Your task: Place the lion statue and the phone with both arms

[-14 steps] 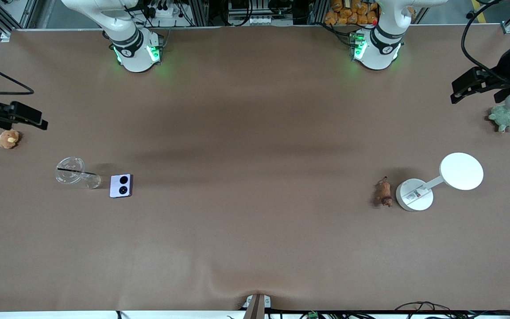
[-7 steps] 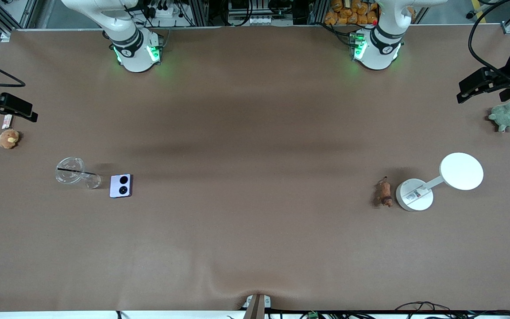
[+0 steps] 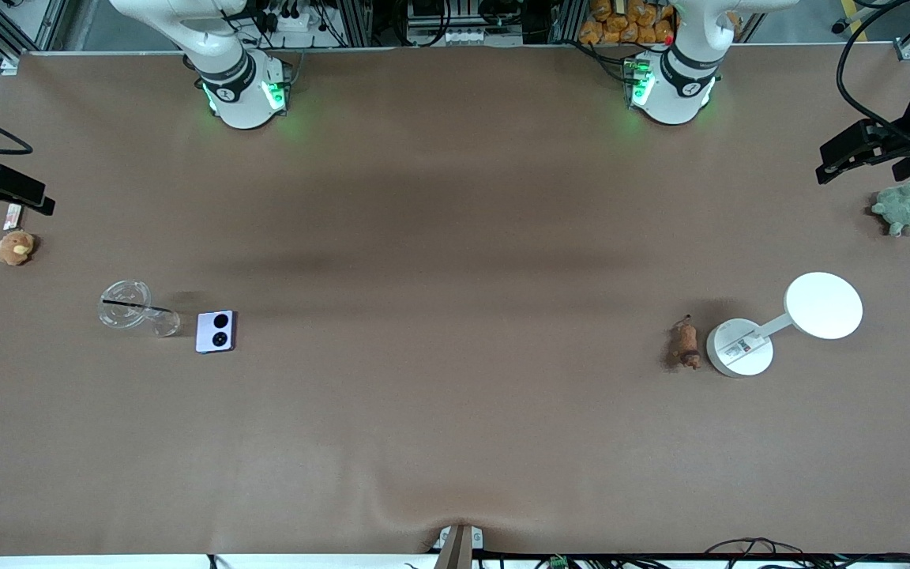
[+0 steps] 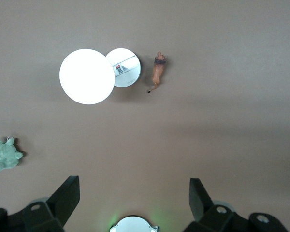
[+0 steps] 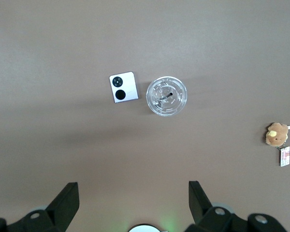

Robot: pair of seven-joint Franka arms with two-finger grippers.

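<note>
Both arms have drawn outward, jaws open; phone [image 3: 215, 331] beside cup [image 3: 136, 310], lion statue [image 3: 686, 344] beside lamp [image 3: 771, 324].

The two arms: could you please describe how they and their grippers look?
Both arms have glossy white rounded links with black joint bands and green lights at their bases. The left gripper and right gripper are black and angular, trailing black cables. Each has two dark wedge-shaped jaws.

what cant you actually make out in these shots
- Left gripper: cut by the front view's edge; its wrist view shows open fingers.
- Right gripper: same, at the right arm's end.
- Label on the white round lamp base: print too small in both views.
- Small white tag beside the tan plush toy: text too small.
- Tiny reddish-brown lion statue: face too small.
</note>
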